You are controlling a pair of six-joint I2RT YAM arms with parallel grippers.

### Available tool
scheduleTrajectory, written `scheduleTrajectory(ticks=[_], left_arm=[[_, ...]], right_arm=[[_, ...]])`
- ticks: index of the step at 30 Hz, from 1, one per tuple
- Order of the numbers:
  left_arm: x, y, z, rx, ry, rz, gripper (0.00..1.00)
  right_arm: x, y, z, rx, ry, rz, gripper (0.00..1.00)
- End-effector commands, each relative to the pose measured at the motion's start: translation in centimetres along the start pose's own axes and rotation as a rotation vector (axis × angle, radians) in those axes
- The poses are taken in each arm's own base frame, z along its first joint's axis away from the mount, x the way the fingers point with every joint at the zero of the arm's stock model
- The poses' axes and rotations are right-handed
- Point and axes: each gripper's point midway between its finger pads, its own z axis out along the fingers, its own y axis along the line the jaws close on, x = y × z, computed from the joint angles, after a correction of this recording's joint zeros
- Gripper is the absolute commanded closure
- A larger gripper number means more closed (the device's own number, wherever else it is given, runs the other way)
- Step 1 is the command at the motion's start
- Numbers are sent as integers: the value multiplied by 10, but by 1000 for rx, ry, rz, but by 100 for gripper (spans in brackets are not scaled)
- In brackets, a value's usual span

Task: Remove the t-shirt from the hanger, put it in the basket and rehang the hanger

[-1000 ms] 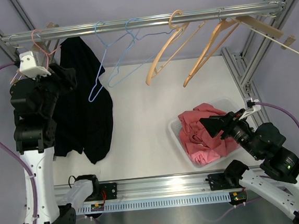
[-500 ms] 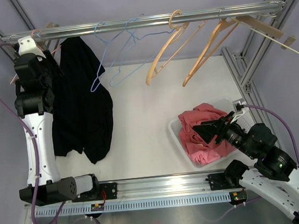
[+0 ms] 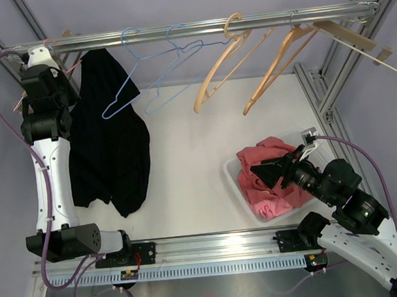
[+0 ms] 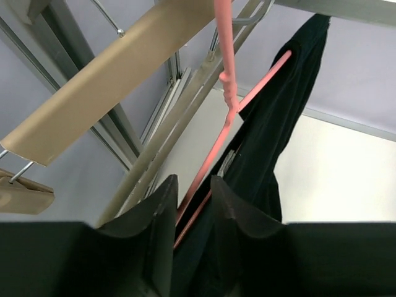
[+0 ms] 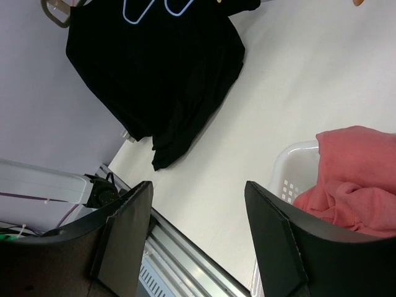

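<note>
The t-shirt (image 3: 111, 139) is hanging at the left end of the rail (image 3: 188, 30). It is plain black and is drooping in long, limp folds. In the top view its body is spreading wider toward the bottom and ending in an uneven hem, with one corner dipping lower than the rest. It is sitting on a thin pink hanger (image 4: 228, 93). In the left wrist view one pink arm is running up under the shoulder of the cloth, and the other is slanting down along the dark fabric. From above, a blue hanger (image 3: 121, 99) is overlapping the shirt's upper right edge.

The left gripper (image 4: 192, 182) is reaching up beside the rail, just left of the shirt. Its fingers are standing narrow, with the lower pink wire passing into the gap between them. I cannot tell whether they are actually pinching the wire.

The right gripper (image 5: 198, 189) is hovering well away on the other side, over a white bin (image 3: 232, 177) holding crumpled pink cloth (image 3: 258, 192). Its fingers are spread wide and are holding nothing.

Two wooden hangers (image 3: 220, 77) are dangling bare farther right on the rail, above the white table (image 3: 185, 150).
</note>
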Motion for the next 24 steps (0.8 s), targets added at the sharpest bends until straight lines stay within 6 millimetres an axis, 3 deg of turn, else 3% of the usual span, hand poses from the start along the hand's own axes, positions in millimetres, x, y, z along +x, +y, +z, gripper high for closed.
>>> scheduleTrajectory(ticks=[1, 5, 16, 24], left_arm=[[-22, -5, -8, 40, -75, -16, 73], [-17, -8, -9, 57, -78, -34, 100], [-30, -37, -40, 235, -169, -141, 100], [-86, -61, -84, 401, -289, -209, 100]], right_arm=[[-6, 12, 1, -59, -10, -33, 30], [-12, 18, -7, -76, -26, -25, 30], [-29, 36, -20, -128, -56, -23, 30], [-27, 48, -6, -183, -18, -15, 30]])
